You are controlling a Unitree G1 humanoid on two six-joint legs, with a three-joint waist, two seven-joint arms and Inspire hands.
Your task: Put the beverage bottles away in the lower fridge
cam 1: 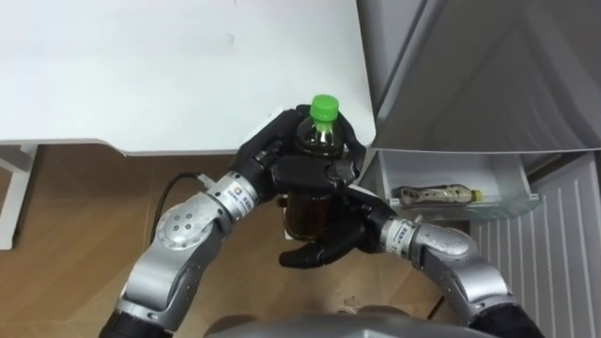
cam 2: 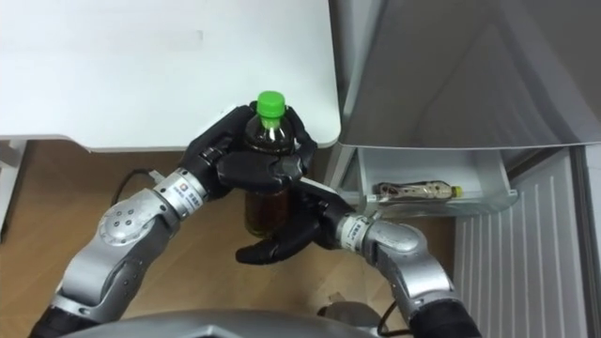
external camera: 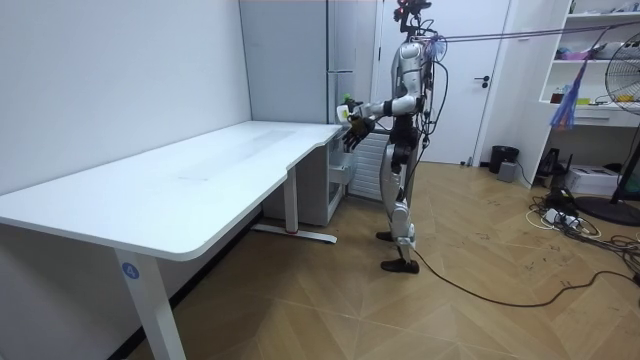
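Note:
A bottle of dark drink with a green cap stands upright in front of me, just off the white table's corner. My left hand is curled round its upper part, below the cap. My right hand is open beside the bottle's lower part with its fingers stretched out, not yet holding it. To the right, the fridge's lower drawer stands pulled out, and a second bottle lies on its side in it. In the room view I stand at the table's far end beside the fridge, with the bottle at chest height.
The white table spreads across the upper left, its corner close to my hands. The grey fridge rises at the right, above the drawer. Wooden floor lies below the table's edge.

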